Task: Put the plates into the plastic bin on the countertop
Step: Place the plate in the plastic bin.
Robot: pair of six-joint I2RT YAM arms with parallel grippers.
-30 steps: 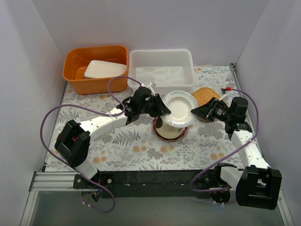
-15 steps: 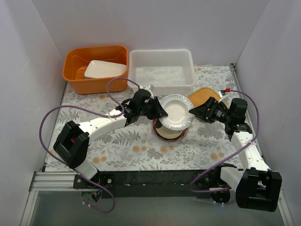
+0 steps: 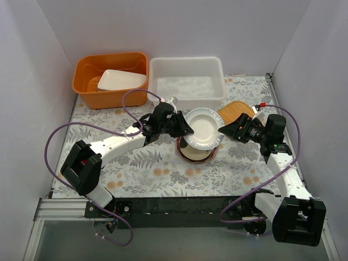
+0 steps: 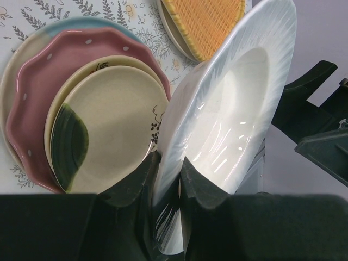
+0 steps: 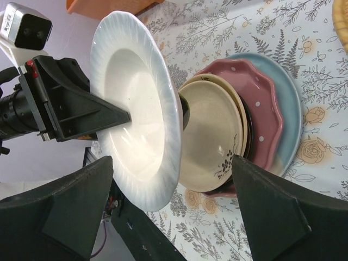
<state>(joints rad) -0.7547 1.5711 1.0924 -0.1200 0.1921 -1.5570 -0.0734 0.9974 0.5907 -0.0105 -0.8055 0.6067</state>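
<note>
My left gripper [image 3: 184,129] [image 4: 168,163] is shut on the rim of a white ribbed plate [image 3: 202,129] [image 4: 228,109] [image 5: 136,109], held tilted above a stack of plates [image 3: 197,155]. The stack shows a cream plate [image 4: 114,119] [image 5: 212,141] on a pink dotted plate [image 4: 32,92] [image 5: 261,103] and a light blue one [image 5: 288,92]. My right gripper [image 3: 225,129] [image 5: 171,163] stands open at the plate's right edge, its fingers apart from it. An orange woven plate [image 3: 236,110] [image 4: 206,22] lies behind. The plastic bin [image 3: 187,100] stands at the back of the countertop [image 3: 136,168].
An orange tub [image 3: 111,95] with a white rectangular dish [image 3: 120,80] stands to the left of the bin. White walls close in the left, right and back sides. Purple cables loop off both arms.
My right gripper has opened and let go of the white plate's right edge. The left gripper keeps its hold and has carried the plate slightly to the left.
</note>
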